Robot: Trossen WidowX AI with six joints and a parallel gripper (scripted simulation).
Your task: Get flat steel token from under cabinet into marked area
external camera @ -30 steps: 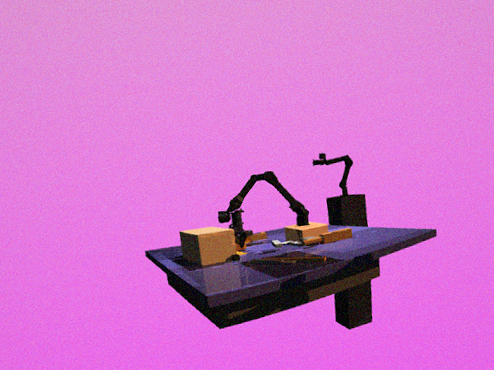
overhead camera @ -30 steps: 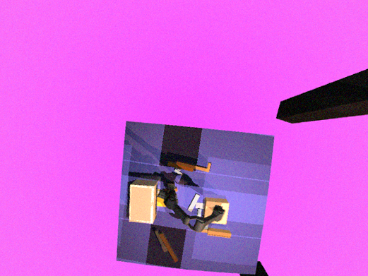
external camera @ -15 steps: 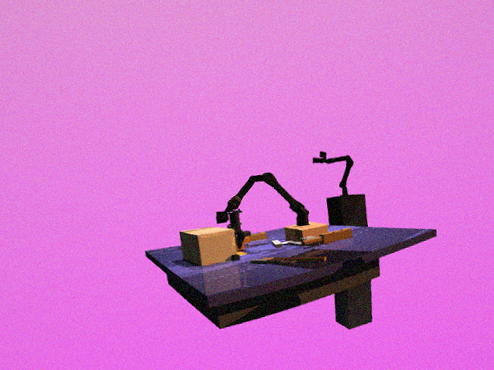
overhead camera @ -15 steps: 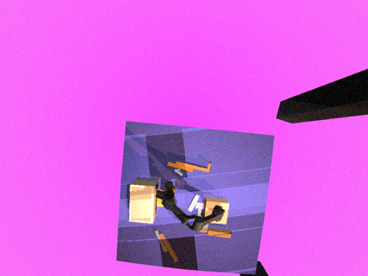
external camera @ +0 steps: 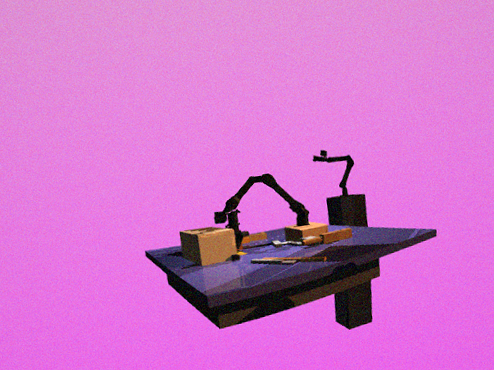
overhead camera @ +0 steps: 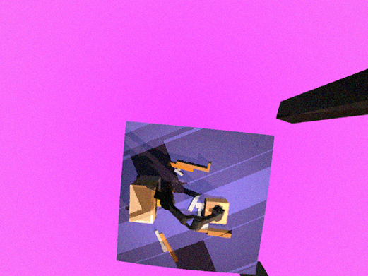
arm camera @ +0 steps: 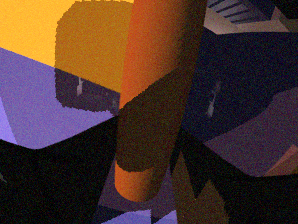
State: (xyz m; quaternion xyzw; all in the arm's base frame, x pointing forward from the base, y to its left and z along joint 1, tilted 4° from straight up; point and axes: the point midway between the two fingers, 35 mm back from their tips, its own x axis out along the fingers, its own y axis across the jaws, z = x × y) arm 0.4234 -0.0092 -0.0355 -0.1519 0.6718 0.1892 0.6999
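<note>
The tan box-shaped cabinet [overhead camera: 141, 205] [external camera: 216, 246] stands at the left of the table. Yellow of the marked area [overhead camera: 158, 203] [external camera: 242, 253] [arm camera: 30, 25] shows in front of it, partly hidden by the arm. My gripper [overhead camera: 166, 199] [external camera: 241, 237] [arm camera: 146, 127] points down close in front of the cabinet. It is shut on an orange rod-like handle [arm camera: 157, 65], which runs up through the wrist view between the black fingers. The far end of the tool is out of the wrist view. I cannot make out the steel token in any view.
Orange bars [overhead camera: 190, 166] and a small white piece lie on one side. White pieces [overhead camera: 194, 204] lie by the arm's tan base box [overhead camera: 222, 203] [external camera: 306, 231], with an orange block [overhead camera: 219, 233] [external camera: 336, 236] beside it. White and orange sticks [overhead camera: 169, 247] lie nearer the table edge.
</note>
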